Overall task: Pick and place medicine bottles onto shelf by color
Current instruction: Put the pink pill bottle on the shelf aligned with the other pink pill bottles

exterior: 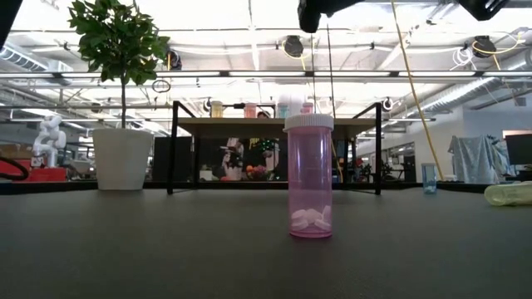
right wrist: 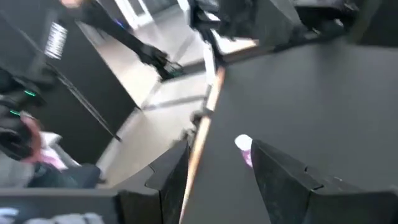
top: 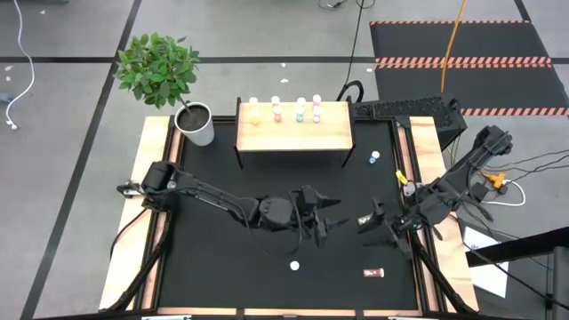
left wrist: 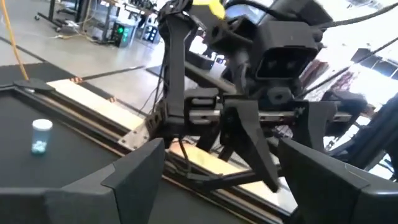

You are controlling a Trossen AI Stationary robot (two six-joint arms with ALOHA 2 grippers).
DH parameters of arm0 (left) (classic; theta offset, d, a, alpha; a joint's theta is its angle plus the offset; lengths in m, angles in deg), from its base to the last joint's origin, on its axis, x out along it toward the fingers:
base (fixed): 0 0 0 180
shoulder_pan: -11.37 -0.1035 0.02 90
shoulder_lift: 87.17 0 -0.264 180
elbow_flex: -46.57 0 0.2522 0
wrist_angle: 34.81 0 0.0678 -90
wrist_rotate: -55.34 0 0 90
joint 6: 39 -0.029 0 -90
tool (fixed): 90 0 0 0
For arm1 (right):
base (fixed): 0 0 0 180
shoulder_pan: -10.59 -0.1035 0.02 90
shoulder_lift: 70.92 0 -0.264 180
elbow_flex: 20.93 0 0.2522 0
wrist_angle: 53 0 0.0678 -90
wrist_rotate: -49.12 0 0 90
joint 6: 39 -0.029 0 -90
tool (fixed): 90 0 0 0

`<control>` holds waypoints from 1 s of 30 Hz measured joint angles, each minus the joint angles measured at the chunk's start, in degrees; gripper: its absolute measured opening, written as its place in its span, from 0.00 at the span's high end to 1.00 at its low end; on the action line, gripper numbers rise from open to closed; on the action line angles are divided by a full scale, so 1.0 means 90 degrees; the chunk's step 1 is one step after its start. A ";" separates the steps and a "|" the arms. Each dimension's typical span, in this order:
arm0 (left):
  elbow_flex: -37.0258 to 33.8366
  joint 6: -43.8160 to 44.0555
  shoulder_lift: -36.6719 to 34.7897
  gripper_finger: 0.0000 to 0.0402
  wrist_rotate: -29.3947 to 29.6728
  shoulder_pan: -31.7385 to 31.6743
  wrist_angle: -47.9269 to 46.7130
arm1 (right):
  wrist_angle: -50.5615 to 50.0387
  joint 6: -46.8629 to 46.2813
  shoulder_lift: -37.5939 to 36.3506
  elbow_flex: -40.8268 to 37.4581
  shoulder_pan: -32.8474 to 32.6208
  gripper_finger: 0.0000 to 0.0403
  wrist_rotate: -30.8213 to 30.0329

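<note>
My left pincer [top: 331, 213] and right pincer [top: 378, 224] hover spread and empty, tips facing over the black tabletop [top: 213, 258]. Nearest me stands one pink bottle [top: 294, 264], another lying beside it [top: 373, 273]. Beyond the pincers, one blue bottle [top: 374, 157]; farthest, four on the shelf [top: 293, 133]. Only the low view shows pills inside the pink one.

The pink bottle [exterior: 309, 187] is clear glossy plastic with a ribbed white cap – the shelf [top: 293, 133] pale smooth wood, the table mat [top: 222, 267] matt black.
</note>
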 joint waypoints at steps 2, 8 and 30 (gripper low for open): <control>0.0032 0.0012 0.0123 0.23 0.0063 0.0051 0.0197 | 0.0637 0.0071 0.0005 -0.0253 -0.0058 0.58 0.0012; 0.0036 0.0013 0.0156 0.23 0.0258 0.0135 0.0141 | 0.1598 0.0062 -0.0010 -0.0764 -0.0245 0.58 0.0009; 0.0036 0.0983 0.0152 0.23 0.0381 0.0038 -0.1190 | 0.1124 0.0530 -0.0240 -0.0766 -0.0269 0.58 -0.0032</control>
